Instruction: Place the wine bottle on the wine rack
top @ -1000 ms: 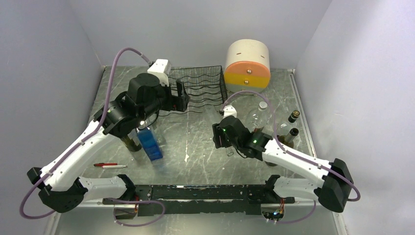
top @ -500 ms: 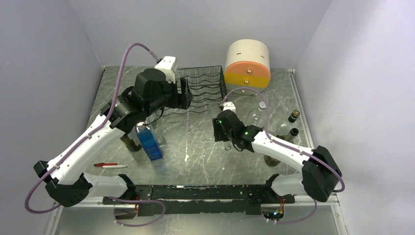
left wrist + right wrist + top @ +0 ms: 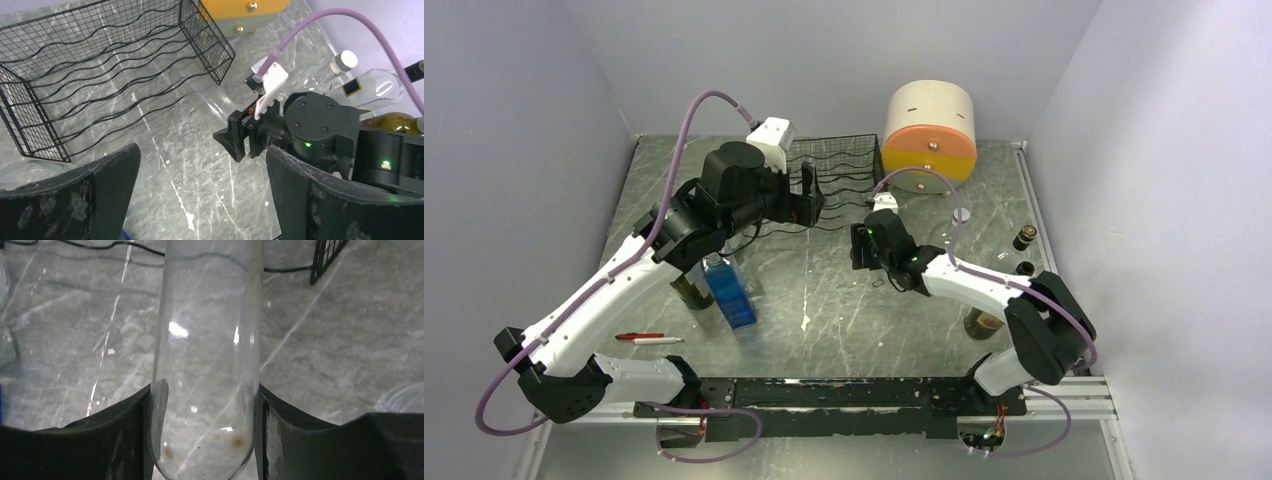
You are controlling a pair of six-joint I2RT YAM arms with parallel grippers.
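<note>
Clamped partway shut, the right-arm fingers [image 3: 310, 440] grip a clear glass wine bottle [image 3: 205, 355], one on each flank near its rounded end, where a few brown specks sit inside the glass. From that wrist the bottle runs off toward 12 o'clock above the grey marbled tabletop [image 3: 350, 340]. A corner of the black wire wine rack [image 3: 327, 255] shows at 1 o'clock, apart from the glass. I see no label or writing on the bottle.

From the left wrist, the left-arm fingers [image 3: 107, 192] stand spread wide with nothing between them. The bottle reaches out from the right-arm fingers toward 11 o'clock, its far end close by the rack's near corner; I cannot tell whether it touches the wire. No bottle lies on the rack's wavy tiers. At 2 o'clock a flat clear bottle [image 3: 372, 87] carries a small dark square label with a pale border, its print too small to read.

From above, the rack sits at 12 o'clock on the tabletop, with a round cream, orange and yellow drawer unit [image 3: 931, 130] at 1 o'clock beside it. The left-arm fingers hover at the rack's front, and the right-arm fingers are near its 5 o'clock corner. I'd say the pick-up and most of the carry are done. What remains is laying the bottle into a cradle and letting go.
</note>
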